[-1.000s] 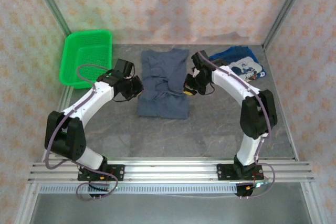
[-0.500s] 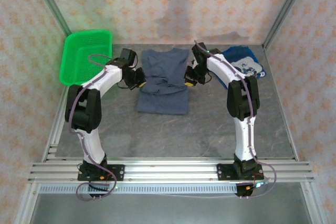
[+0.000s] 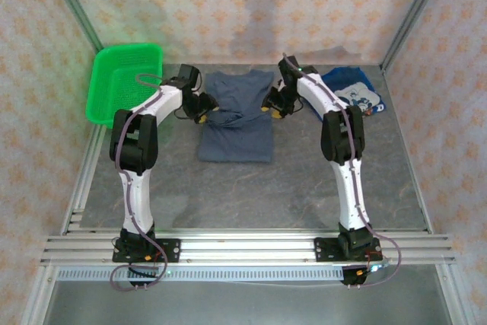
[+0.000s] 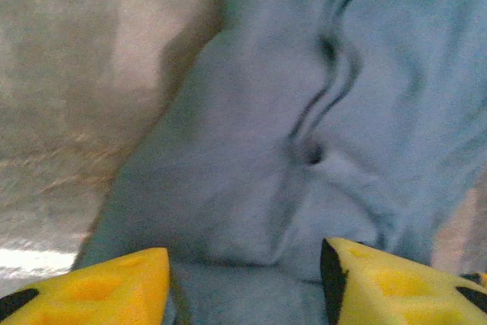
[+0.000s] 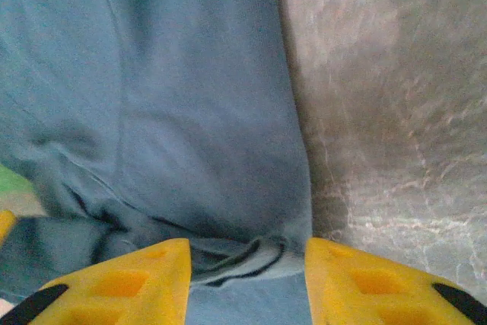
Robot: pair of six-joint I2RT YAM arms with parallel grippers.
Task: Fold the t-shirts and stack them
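Two pincers bracket the plain dusty slate-blue cloth t-shirt [image 3: 237, 131], which lies in the middle of the far half of the grey desk [image 3: 251, 195], narrowed to a long strip with its collar end away from you. Your left pincer [image 3: 202, 109] sits at the shirt's left edge and your right pincer [image 3: 272, 106] at its right edge, level with each other. That mirrored placing suits lifting both sides together so a fold line comes out straight. In both wrist views the yellow fingers [image 4: 99, 291] stand apart with cloth lying slack between and under them, so I read both pincers as released, clamping nothing. Creases run across the shirt between them, which suggests the fold is only partway done. The darker royal-blue t-shirt with a white graphic print [image 3: 351, 95] lies rumpled at the far right, apart from the slate one, likely parked there to keep the working patch free. The green plastic mesh basket [image 3: 125, 51] sits in the far left corner, off to the side of the work.
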